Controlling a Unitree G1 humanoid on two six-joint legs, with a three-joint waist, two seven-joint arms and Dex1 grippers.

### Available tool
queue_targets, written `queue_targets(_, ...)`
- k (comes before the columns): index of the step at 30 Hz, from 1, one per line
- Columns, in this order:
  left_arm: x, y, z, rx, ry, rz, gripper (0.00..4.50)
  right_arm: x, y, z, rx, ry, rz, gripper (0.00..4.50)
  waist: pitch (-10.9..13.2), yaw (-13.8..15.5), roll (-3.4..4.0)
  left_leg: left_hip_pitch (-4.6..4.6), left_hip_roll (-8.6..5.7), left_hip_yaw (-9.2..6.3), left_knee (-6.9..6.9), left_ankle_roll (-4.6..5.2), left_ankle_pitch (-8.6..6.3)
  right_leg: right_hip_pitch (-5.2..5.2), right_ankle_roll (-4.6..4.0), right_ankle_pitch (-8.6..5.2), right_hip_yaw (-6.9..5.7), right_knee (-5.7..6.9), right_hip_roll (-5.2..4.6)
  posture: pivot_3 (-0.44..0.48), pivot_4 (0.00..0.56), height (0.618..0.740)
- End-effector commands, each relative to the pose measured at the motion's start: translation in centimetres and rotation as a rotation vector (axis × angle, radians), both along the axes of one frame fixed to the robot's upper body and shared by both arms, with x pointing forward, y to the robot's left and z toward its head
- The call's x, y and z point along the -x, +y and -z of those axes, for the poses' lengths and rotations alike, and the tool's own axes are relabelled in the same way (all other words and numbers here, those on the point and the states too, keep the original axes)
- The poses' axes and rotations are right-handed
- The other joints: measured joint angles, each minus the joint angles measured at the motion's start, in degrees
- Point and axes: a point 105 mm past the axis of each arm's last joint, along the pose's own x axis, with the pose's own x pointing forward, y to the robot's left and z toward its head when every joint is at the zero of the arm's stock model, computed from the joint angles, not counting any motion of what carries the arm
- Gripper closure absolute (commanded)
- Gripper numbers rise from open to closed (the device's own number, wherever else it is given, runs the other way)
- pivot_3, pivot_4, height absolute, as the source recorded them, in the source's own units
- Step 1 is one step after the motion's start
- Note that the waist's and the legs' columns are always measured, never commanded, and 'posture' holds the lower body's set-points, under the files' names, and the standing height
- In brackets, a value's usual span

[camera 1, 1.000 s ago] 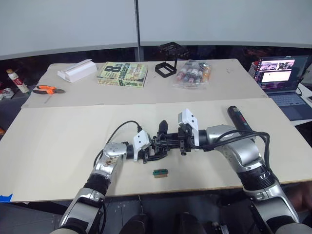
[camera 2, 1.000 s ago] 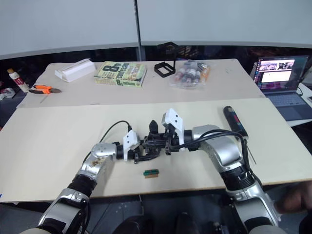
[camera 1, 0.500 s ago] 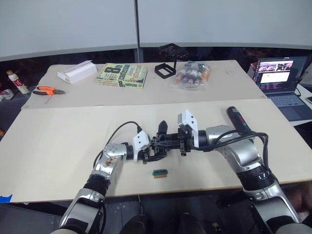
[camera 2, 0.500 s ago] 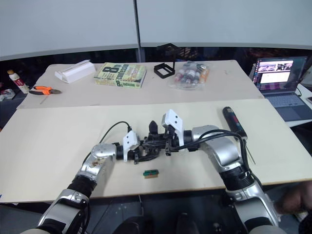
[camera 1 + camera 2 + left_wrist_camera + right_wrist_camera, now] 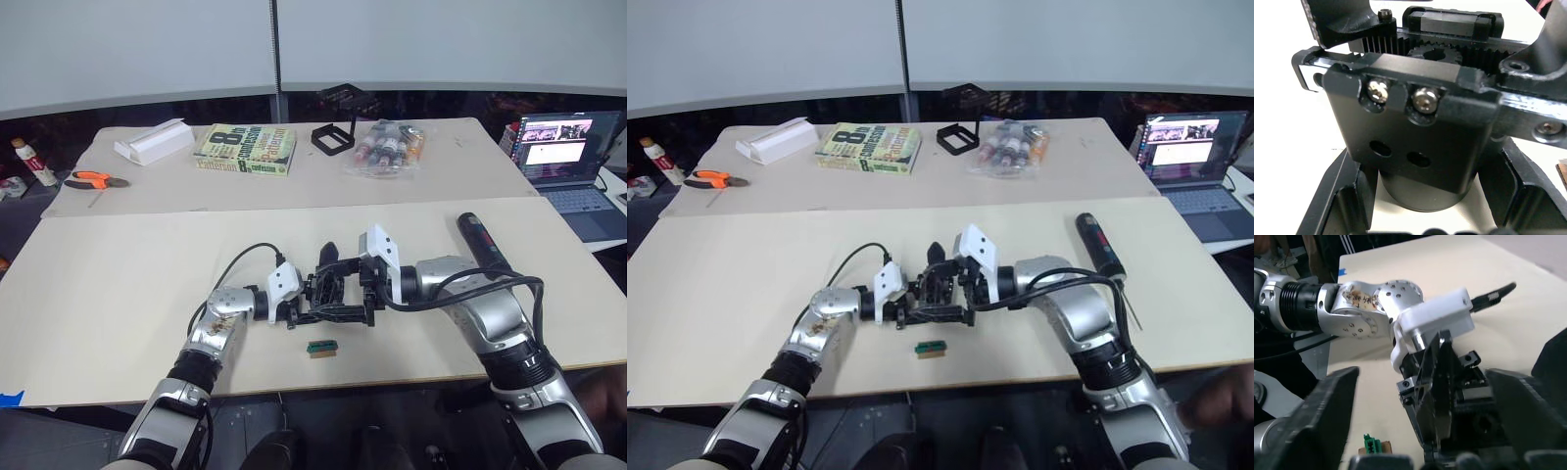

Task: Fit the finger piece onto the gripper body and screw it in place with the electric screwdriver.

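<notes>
My left gripper (image 5: 300,305) is shut on the gripper body (image 5: 323,297), a chunky black block held just above the table's middle. In the left wrist view the gripper body (image 5: 1415,127) shows its rack, gear and two screws. My right gripper (image 5: 345,291) faces it from the right, open, its fingers (image 5: 1327,421) spread wide on either side. Between them the finger piece (image 5: 1436,382), a black wedge, stands on the body and touches neither finger. The electric screwdriver (image 5: 482,240) lies on the table to the right, behind my right forearm.
A tiny green block (image 5: 320,347) lies just in front of the grippers. Along the far table are orange pliers (image 5: 95,180), a white box (image 5: 154,142), a book (image 5: 247,150), a black stand (image 5: 333,135) and a bag of bottles (image 5: 387,147). A laptop (image 5: 560,147) sits far right.
My right gripper has opened, its fingers spreading away from the finger piece on the body. The left gripper and the body have stayed put.
</notes>
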Motion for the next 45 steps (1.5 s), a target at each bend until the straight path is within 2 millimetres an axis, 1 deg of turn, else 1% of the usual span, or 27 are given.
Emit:
queue_targets(1,0.4,-0.2,0.3,0.016,0.02,0.002,2.16,0.8,-0.3,-2.4,-0.103,-0.084,-0.05,0.01,0.0,0.0,0.0,0.0,0.0,0.0,0.0,0.0,0.0,0.0,0.0,0.0,0.0,0.0,0.0,0.0,0.15,0.74)
queue_targets(3,0.3,-0.2,0.2,0.031,0.029,-0.016,2.16,1.2,-0.7,-3.1,-0.151,-0.111,-0.07,0.01,0.0,0.0,0.0,0.01,0.0,0.0,0.0,0.0,0.0,0.03,0.0,0.0,0.0,-0.02,0.0,0.0,0.15,0.74)
queue_targets(4,0.4,-0.1,0.2,0.028,0.03,-0.016,1.66,1.4,-1.0,-3.5,-0.177,-0.13,-0.076,0.0,0.0,0.0,0.0,0.01,0.0,0.0,-0.01,0.0,0.0,0.03,0.0,0.0,0.01,-0.02,0.0,0.0,0.15,0.74)
queue_targets(5,0.5,-0.1,0.2,0.025,0.028,-0.014,1.06,1.5,-1.3,-3.9,-0.196,-0.146,-0.076,0.0,0.0,0.0,0.0,0.02,0.0,0.0,-0.01,0.01,0.0,0.04,0.0,0.0,0.01,-0.02,0.0,0.0,0.15,0.74)
queue_targets(6,0.5,0.1,0.1,0.023,0.027,-0.014,0.83,1.7,-1.8,-4.2,-0.209,-0.153,-0.076,0.0,0.0,0.0,0.0,0.02,0.01,0.0,-0.01,0.01,-0.01,0.03,0.0,0.0,0.01,-0.02,0.01,0.0,0.15,0.74)
queue_targets(7,0.6,0.3,0.1,0.022,0.025,-0.019,0.38,1.8,-2.3,-4.5,-0.219,-0.167,-0.07,0.0,0.0,-0.1,0.0,0.02,0.0,0.01,-0.02,0.01,0.0,0.03,0.0,0.0,0.02,-0.01,0.01,0.0,0.15,0.74)
queue_targets(8,0.6,0.6,0.0,0.02,0.023,-0.027,0.05,2.0,-3.0,-4.8,-0.226,-0.171,-0.062,0.0,0.0,0.0,0.0,0.03,0.02,0.01,-0.02,0.01,-0.01,0.04,0.0,0.0,0.02,-0.01,0.01,0.0,0.15,0.74)
queue_targets(11,0.9,2.0,-0.2,0.008,0.018,-0.05,0.05,2.5,-5.3,-5.5,-0.233,-0.187,-0.012,0.0,0.0,0.0,0.0,0.02,0.02,0.0,-0.04,0.01,-0.01,0.03,0.0,0.0,0.02,-0.04,0.01,0.0,0.15,0.74)
queue_targets(14,1.4,4.3,-0.8,0.003,-0.003,-0.086,0.05,2.8,-8.7,-5.5,-0.203,-0.177,0.107,0.0,0.0,0.0,0.0,0.03,0.04,0.0,-0.09,0.02,-0.03,0.04,0.0,0.0,0.05,-0.05,0.01,0.0,0.15,0.74)
queue_targets(18,2.1,7.7,-3.1,0.067,-0.066,-0.137,0.05,3.4,-13.8,-4.5,-0.142,-0.18,0.321,0.0,0.0,0.0,0.0,0.04,0.09,0.0,-0.18,0.12,-0.09,0.01,-0.02,-0.01,0.06,-0.06,0.01,0.0,0.15,0.74)
queue_targets(19,2.0,8.5,-3.9,0.089,-0.098,-0.159,0.05,3.6,-15.2,-4.1,-0.125,-0.176,0.379,0.0,0.0,0.0,0.01,0.04,0.11,0.0,-0.19,0.29,-0.19,0.0,-0.03,-0.02,0.06,-0.06,0.01,0.0,0.15,0.74)
queue_targets(22,1.9,10.9,-5.9,0.136,-0.158,-0.215,0.05,4.3,-19.6,-2.6,-0.073,-0.178,0.565,0.0,0.1,0.8,0.03,0.05,0.09,0.01,-0.17,0.25,-0.24,0.06,-0.03,-0.01,0.07,-0.06,-0.01,0.0,0.15,0.74)
queue_targets(24,1.9,11.8,-6.6,0.143,-0.176,-0.23,0.05,4.8,-21.3,-2.0,-0.063,-0.184,0.646,0.0,0.1,1.0,0.04,0.14,0.08,0.01,-0.15,0.23,-0.32,0.16,-0.03,-0.02,0.06,-0.11,-0.01,0.0,0.15,0.74)
queue_targets(26,2.6,12.8,-7.6,0.171,-0.184,-0.217,0.05,6.2,-24.2,-0.6,-0.039,-0.175,0.773,0.0,0.1,1.1,0.09,0.15,0.06,0.1,-0.15,0.25,-0.33,0.15,-0.03,-0.01,0.16,-0.1,-0.01,0.0,0.15,0.74)
queue_targets(28,4.2,13.2,-8.4,0.172,-0.172,-0.15,0.05,8.2,-26.6,0.9,-0.011,-0.142,0.887,0.0,0.1,1.4,0.09,0.18,0.1,0.09,-0.16,0.25,-0.32,0.15,-0.02,-0.02,0.12,-0.1,0.02,0.0,0.15,0.74)
queue_targets(29,5.0,13.2,-8.7,0.157,-0.166,-0.11,0.05,9.1,-27.5,1.5,-0.012,-0.119,0.938,0.0,0.1,1.4,0.09,0.16,0.1,0.09,-0.19,0.24,-0.31,0.13,-0.02,-0.02,0.13,-0.1,0.03,0.0,0.15,0.74)
queue_targets(31,6.5,13.2,-9.3,0.125,-0.144,-0.059,0.05,10.7,-28.9,2.4,-0.017,-0.081,1.028,0.0,0.1,1.4,0.12,0.24,0.1,0.1,-0.39,0.21,-0.31,0.14,-0.03,-0.03,0.17,-0.16,0.02,0.0,0.15,0.74)
queue_targets(32,7.0,13.2,-9.8,0.117,-0.137,-0.048,0.05,11.3,-29.3,2.7,-0.014,-0.069,1.058,0.0,0.1,1.4,0.16,0.23,0.1,0.13,-0.42,0.1,-0.39,0.14,-0.05,-0.05,0.22,-0.17,0.01,0.0,0.15,0.74)
queue_targets(34,7.9,13.3,-10.5,0.091,-0.146,-0.036,0.05,11.9,-29.9,2.8,-0.015,-0.072,1.109,0.0,0.2,1.3,0.25,0.33,0.11,0.15,-0.44,-0.03,-0.49,0.2,-0.07,-0.06,0.26,-0.18,0.0,0.0,0.15,0.74)
queue_targets(35,8.1,13.4,-10.6,0.074,-0.148,-0.031,0.05,11.9,-30.0,2.7,-0.011,-0.077,1.122,0.0,0.2,1.1,0.26,0.42,0.12,0.18,-0.45,-0.03,-0.5,0.29,-0.11,-0.08,0.28,-0.2,0.0,0.0,0.15,0.74)
queue_targets(37,8.1,13.8,-11.3,0.063,-0.181,-0.053,0.05,11.1,-30.1,2.3,-0.009,-0.079,1.147,0.0,0.3,0.8,0.36,0.61,0.14,0.21,-0.48,-0.04,-0.51,0.45,-0.13,-0.12,0.28,-0.2,0.01,0.0,0.15,0.74)
queue_targets(40,8.7,12.7,-12.2,0.094,-0.181,-0.021,0.05,8.3,-30.1,1.1,0.006,-0.042,1.15,0.0,0.4,0.1,0.58,1.12,0.16,0.21,-0.69,-0.04,-0.51,0.93,-0.13,-0.16,0.24,-0.36,0.01,0.0,0.15,0.74)
queue_targets(41,8.9,12.1,-12.5,0.103,-0.182,-0.005,0.05,6.8,-30.6,0.6,0.04,-0.028,1.172,0.0,0.5,-0.2,0.65,1.15,0.15,0.25,-0.71,-0.04,-0.51,0.99,-0.13,-0.16,0.25,-0.45,0.0,0.0,0.15,0.74)
queue_targets(43,8.9,11.2,-13.6,0.133,-0.197,0.002,0.05,4.1,-31.3,0.3,0.149,0.061,1.208,0.0,0.6,-0.5,0.67,1.15,0.15,0.3,-0.72,-0.02,-0.49,0.99,-0.13,-0.15,0.25,-0.53,0.01,0.0,0.15,0.74)
queue_targets(45,8.6,10.4,-14.8,0.166,-0.221,0.005,0.05,0.9,-31.0,-0.3,0.207,0.092,1.185,0.0,0.8,-0.5,0.58,1.14,0.14,0.31,-0.74,0.05,-0.44,0.95,-0.14,-0.14,0.23,-0.54,0.01,0.0,0.15,0.74)
